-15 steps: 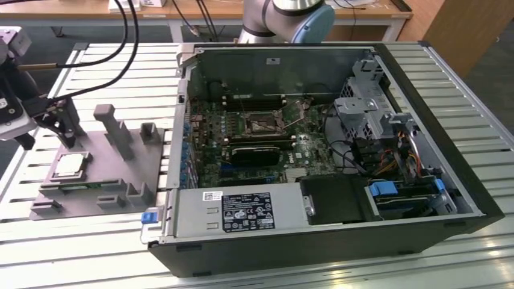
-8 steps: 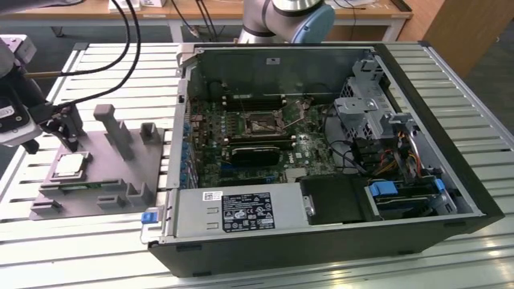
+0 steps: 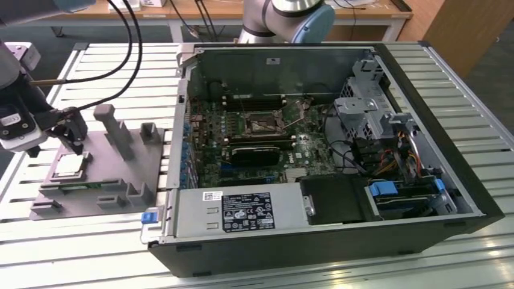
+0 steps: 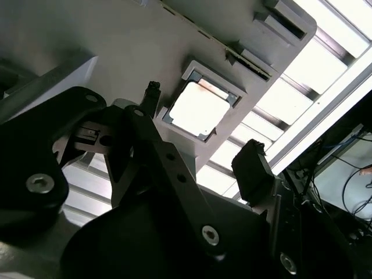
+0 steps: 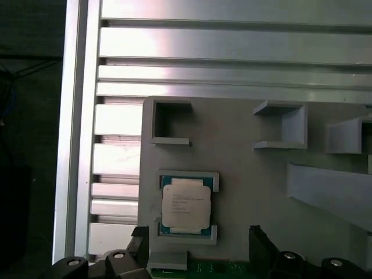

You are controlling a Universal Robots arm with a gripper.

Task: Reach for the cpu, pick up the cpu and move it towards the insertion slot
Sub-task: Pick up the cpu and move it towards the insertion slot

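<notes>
1. In the exterior view, the gripper [image 3: 74, 139] is hanging at the exterior view's left, with the wrist standing roughly upright above it. Its fingers are pointing down over the grey tray [image 3: 112, 180], spread apart and gripping nothing. The cpu [image 3: 70, 167] is lying flat, metal top up, in a recess near the tray's edge on the exterior view's left, just beneath the fingertips. The tray is resting on the slatted table [image 3: 80, 241]. The insertion slot [image 3: 263, 124] is sitting in the motherboard [image 3: 210, 158] inside the open computer case [image 3: 449, 180], well apart from the chip.
2. In the second wrist view, the gripper [image 4: 201, 125] is hovering with its dark fingers [image 4: 251, 168] wide apart, and the cpu [image 4: 199, 108] is showing bright between them, untouched.
3. In the first wrist view, the gripper [image 5: 199, 244] is holding its fingers [image 5: 260, 247] wider than the cpu [image 5: 186, 203]. The chip is looking nearly square, so no long axis is standing out. Its sides are running parallel to the tray's [image 5: 250, 145] edges, close to the edge bordering the table slats.
</notes>
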